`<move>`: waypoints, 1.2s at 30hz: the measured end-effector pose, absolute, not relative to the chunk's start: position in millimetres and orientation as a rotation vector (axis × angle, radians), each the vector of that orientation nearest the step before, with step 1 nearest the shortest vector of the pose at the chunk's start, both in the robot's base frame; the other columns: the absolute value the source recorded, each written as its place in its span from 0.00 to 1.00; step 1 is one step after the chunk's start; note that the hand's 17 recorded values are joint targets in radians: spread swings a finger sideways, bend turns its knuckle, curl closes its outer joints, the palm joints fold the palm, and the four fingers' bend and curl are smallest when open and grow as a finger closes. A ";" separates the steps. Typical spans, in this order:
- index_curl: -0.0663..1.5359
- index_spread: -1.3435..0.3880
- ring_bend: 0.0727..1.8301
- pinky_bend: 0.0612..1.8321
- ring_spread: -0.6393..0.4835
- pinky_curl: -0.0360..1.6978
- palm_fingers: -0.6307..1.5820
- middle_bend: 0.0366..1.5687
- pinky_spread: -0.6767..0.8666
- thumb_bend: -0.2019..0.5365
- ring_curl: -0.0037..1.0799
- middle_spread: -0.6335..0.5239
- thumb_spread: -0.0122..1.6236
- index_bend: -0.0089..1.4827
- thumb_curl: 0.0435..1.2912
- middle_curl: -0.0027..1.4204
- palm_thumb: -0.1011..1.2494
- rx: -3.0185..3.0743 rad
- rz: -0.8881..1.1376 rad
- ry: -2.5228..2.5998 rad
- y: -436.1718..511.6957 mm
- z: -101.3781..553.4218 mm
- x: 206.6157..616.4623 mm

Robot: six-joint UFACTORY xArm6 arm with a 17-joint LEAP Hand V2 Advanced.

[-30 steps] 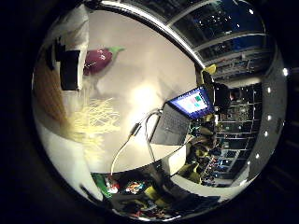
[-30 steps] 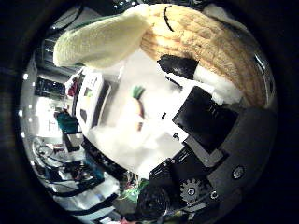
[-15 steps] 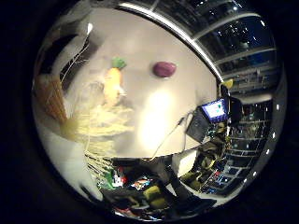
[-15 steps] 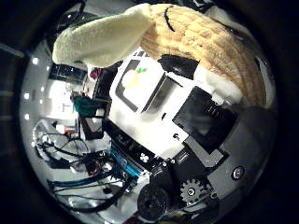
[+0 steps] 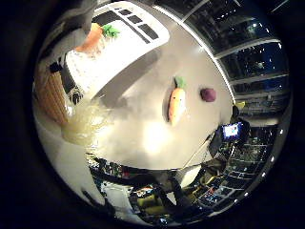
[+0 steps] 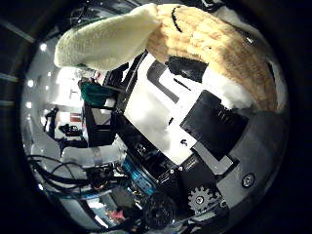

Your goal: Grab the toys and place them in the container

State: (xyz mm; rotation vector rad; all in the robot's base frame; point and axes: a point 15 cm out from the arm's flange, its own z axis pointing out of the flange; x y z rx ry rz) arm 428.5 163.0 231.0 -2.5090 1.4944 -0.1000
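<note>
My hand (image 6: 226, 136) is shut on a tan knitted plush toy (image 6: 210, 44) with a cream flap (image 6: 102, 44), held close against the palm. In the little finger side view the toy's tan body (image 5: 50, 95) and pale straw fringe (image 5: 88, 124) hang beside the palm. A white container (image 5: 143, 27) stands on the pale table and holds an orange carrot toy (image 5: 91, 38). A second carrot toy (image 5: 176, 100) and a small purple toy (image 5: 208, 93) lie on the table (image 5: 143, 114), away from the container.
A laptop with a lit screen (image 5: 232, 131) sits near the table's far edge. Shelves and cluttered room equipment (image 6: 78, 146) surround the table. A white flat surface (image 6: 156, 107) lies under the palm in the thumb side view.
The hand has carried the plush toy across the table. The white container with a carrot in it has come into the little finger side view. The grip looks unchanged.
</note>
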 end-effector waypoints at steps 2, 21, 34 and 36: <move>0.41 0.62 0.66 0.51 0.35 0.71 0.68 0.76 0.28 0.22 0.72 0.43 0.62 0.55 0.35 0.43 0.72 -2.534 -0.091 1.467 168.5 227.1 426.3; 0.23 0.49 0.14 0.27 0.76 0.35 0.30 0.09 0.80 0.24 0.27 0.59 0.61 0.13 0.28 0.20 0.64 -2.664 -0.010 1.486 76.0 210.6 424.2; 0.23 0.52 0.14 0.24 0.74 0.27 0.34 0.11 0.78 0.24 0.25 0.60 0.61 0.13 0.27 0.21 0.64 -2.602 -0.041 1.798 -110.3 196.6 411.2; 0.23 0.53 0.13 0.24 0.73 0.26 0.35 0.11 0.78 0.24 0.25 0.59 0.61 0.13 0.27 0.21 0.63 -2.589 -0.029 1.829 -122.8 191.8 407.6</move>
